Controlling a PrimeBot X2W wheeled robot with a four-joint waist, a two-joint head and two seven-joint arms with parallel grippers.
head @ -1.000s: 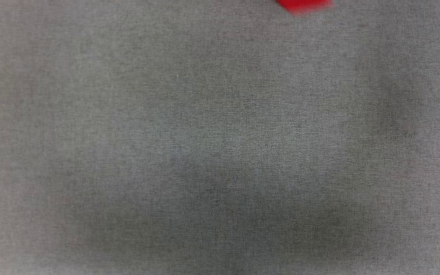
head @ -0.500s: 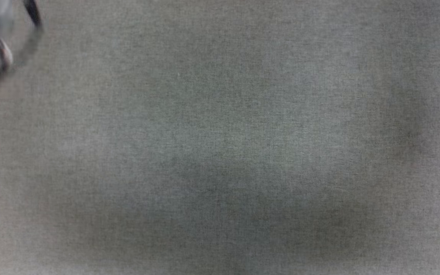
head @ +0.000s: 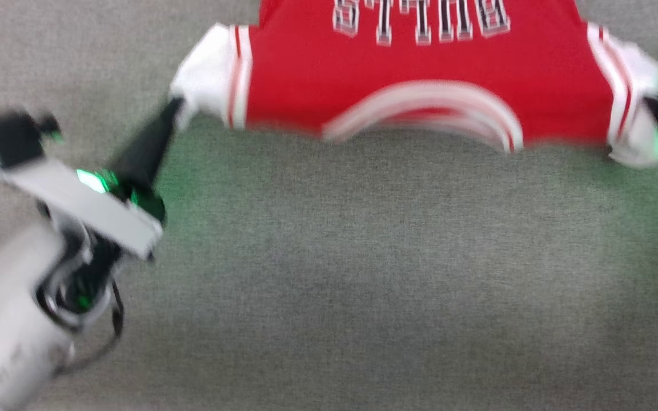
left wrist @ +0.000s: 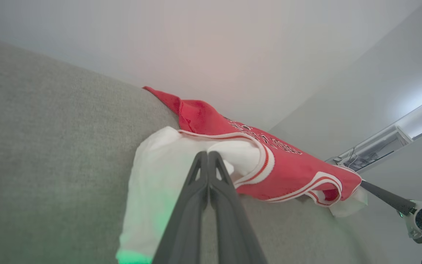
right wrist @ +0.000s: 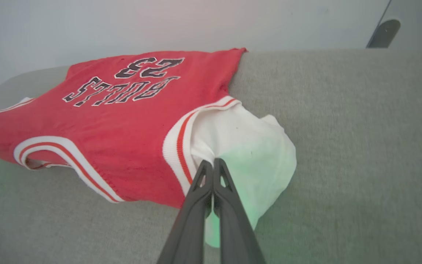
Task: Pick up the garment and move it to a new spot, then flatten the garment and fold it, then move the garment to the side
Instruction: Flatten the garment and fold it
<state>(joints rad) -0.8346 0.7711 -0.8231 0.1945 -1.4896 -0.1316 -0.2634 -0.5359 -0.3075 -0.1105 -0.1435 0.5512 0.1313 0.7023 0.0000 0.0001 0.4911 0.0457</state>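
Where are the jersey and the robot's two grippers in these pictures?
jersey [head: 420,64]: head view, red chest panel.
left gripper [left wrist: 208,154]: left wrist view, fingertips pinching white sleeve.
right gripper [right wrist: 213,162]: right wrist view, fingertips pinching white sleeve.

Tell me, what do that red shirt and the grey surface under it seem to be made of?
The shirt: soft matte knit cloth, perhaps cotton or polyester; it drapes and wrinkles, with ribbed striped trim. The grey surface: matte woven fabric covering, going by its fine flecked weave.
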